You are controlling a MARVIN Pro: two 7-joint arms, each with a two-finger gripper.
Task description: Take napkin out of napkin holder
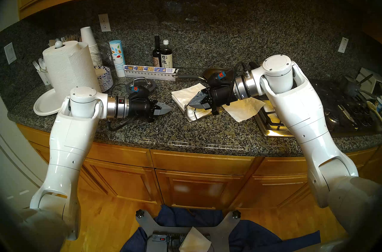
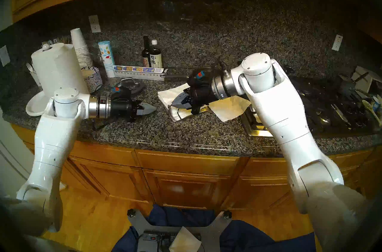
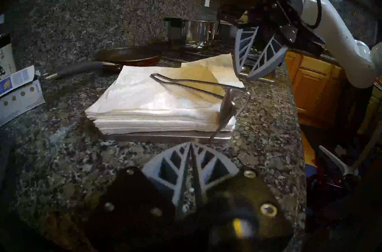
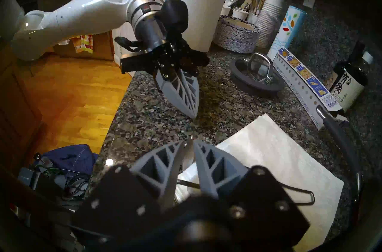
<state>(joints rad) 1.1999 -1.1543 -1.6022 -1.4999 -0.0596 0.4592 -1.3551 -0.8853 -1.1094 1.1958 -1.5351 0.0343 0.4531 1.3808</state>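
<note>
Paper towel roll (image 1: 69,67) and cups (image 1: 91,47) crowd the upper left; left gripper (image 1: 168,109), fingers pressed together, empty, hovers mid-frame; right gripper (image 1: 191,103) hides part of the holder (image 1: 189,116), fingers slightly parted, grip unclear; napkin (image 1: 244,108) lies loose right of centre.

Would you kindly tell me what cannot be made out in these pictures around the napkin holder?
- Head views: the right pincer covers most of the napkin holder's wire arm.
- Right wrist view: whether that pincer grips anything; part of the holder shows in the gap, perhaps only behind it.
- Left wrist view: the holder's tray, under the napkin stack except its front rim.
- Head views: the loose napkin's far edge, behind the right arm.
</note>
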